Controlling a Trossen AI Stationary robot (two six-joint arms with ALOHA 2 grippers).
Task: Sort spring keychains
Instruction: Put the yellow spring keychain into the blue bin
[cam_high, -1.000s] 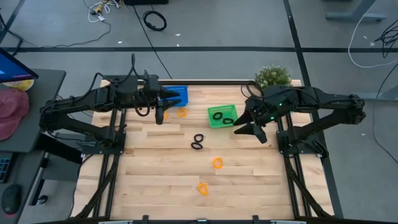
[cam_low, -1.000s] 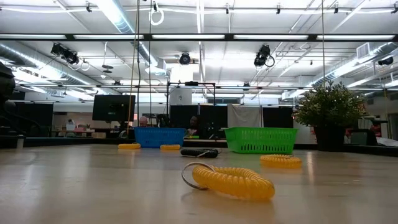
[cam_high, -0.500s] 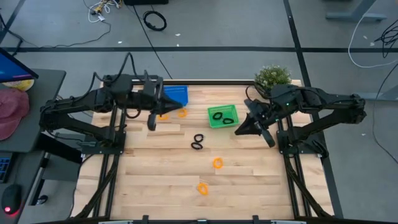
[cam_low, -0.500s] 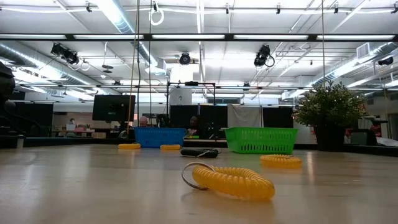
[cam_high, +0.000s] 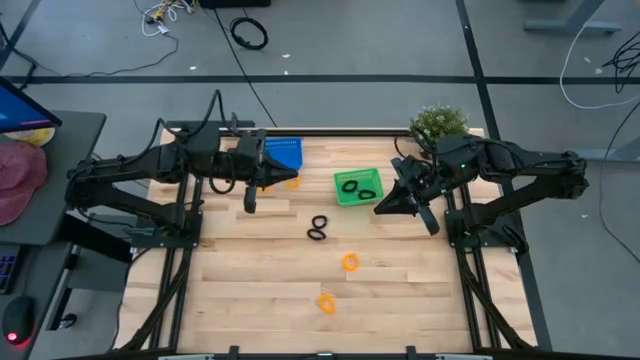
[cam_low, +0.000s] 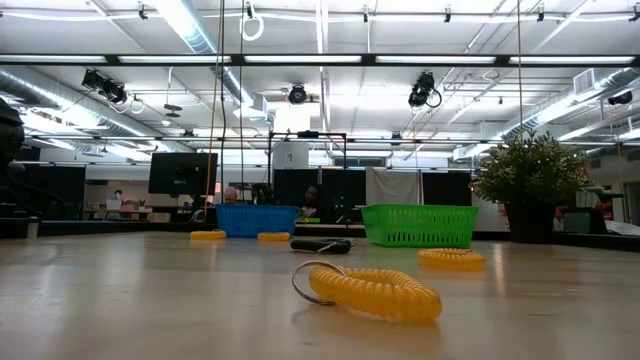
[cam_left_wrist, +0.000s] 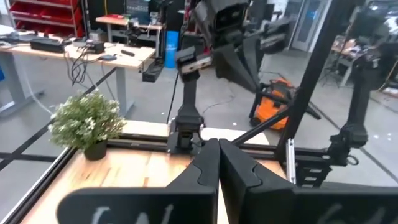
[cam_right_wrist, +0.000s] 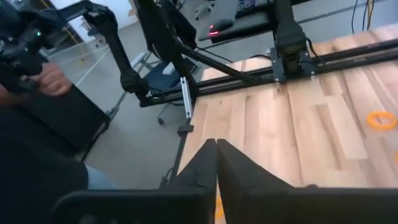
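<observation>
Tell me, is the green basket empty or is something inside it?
Not empty. From above, the green basket holds two black spring keychains lying on its floor.

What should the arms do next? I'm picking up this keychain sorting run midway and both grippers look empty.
Probably open the right gripper and lower it onto the black spring keychains lying mid-table. Both it and the left gripper are shut on nothing, and the green basket beside it already holds black ones.

Wide bare worktop (cam_high: 240, 270) along the near left side; black keychains (cam_high: 318, 228) and two orange keychains (cam_high: 349, 262) dot the middle, baskets (cam_high: 357, 186) and potted plant (cam_high: 438, 122) crowd the far edge.
</observation>
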